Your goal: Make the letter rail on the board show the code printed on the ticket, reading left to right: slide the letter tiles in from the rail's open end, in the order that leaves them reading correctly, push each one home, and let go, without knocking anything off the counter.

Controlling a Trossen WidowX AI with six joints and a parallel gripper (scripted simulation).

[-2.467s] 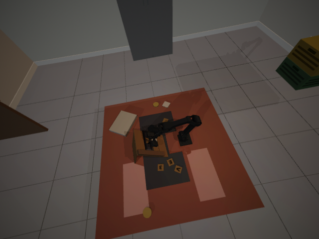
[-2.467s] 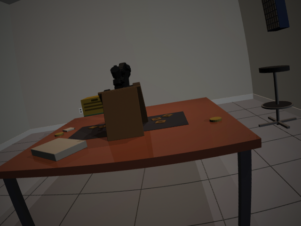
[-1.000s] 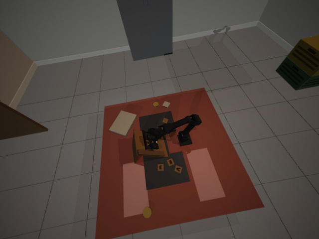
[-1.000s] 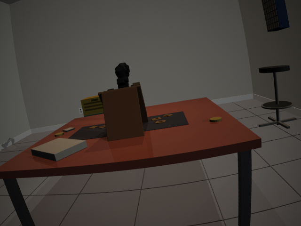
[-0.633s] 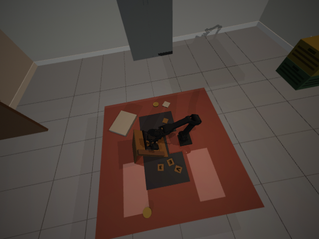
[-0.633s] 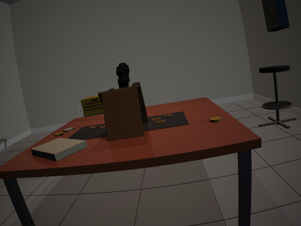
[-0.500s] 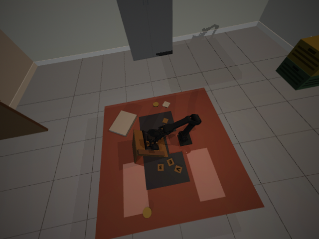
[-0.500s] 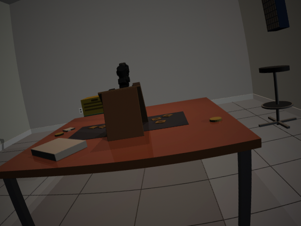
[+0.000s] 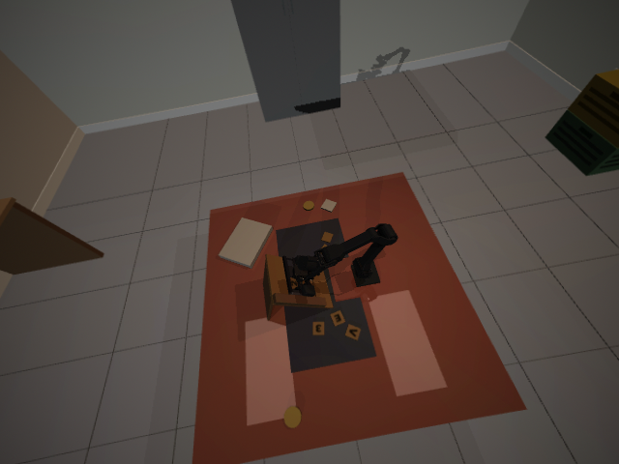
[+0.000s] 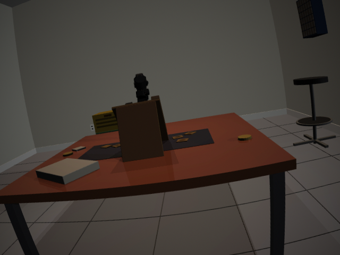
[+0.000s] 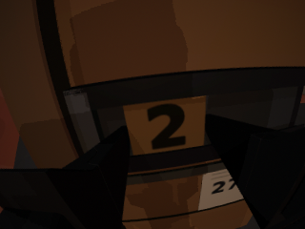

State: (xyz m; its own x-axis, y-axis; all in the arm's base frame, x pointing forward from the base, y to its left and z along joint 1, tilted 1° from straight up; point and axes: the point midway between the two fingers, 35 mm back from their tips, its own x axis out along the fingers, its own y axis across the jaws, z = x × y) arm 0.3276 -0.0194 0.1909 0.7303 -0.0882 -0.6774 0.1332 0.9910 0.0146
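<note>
My gripper [image 11: 167, 126] [image 9: 301, 283] is shut on the tile marked 2 [image 11: 196, 111], one finger at each side. The tile stands upright in the dark rail [image 11: 191, 78] on the wooden board [image 10: 139, 132] [image 9: 300, 300], with bare rail on both sides. The ticket [image 11: 206, 201] below the rail shows "27"; the rest is hidden behind the right finger. Three tiles lie beside the board: one seems a 3 [image 9: 318, 328], one an E [image 9: 337, 317], one a V [image 9: 352, 332]. Another tile [image 9: 327, 236] lies on the other side, one more partly hidden near it.
A dark mat [image 9: 325, 354] lies under the tiles on the red counter [image 9: 450, 379] [image 10: 219, 161]. A pale book [image 9: 245, 243] [image 10: 67, 167] lies beside the board. A yellow disc [image 9: 308, 205] and small pale block [image 9: 328, 205] lie at one end, another yellow disc [image 9: 292, 417] [image 10: 244, 137] at the other.
</note>
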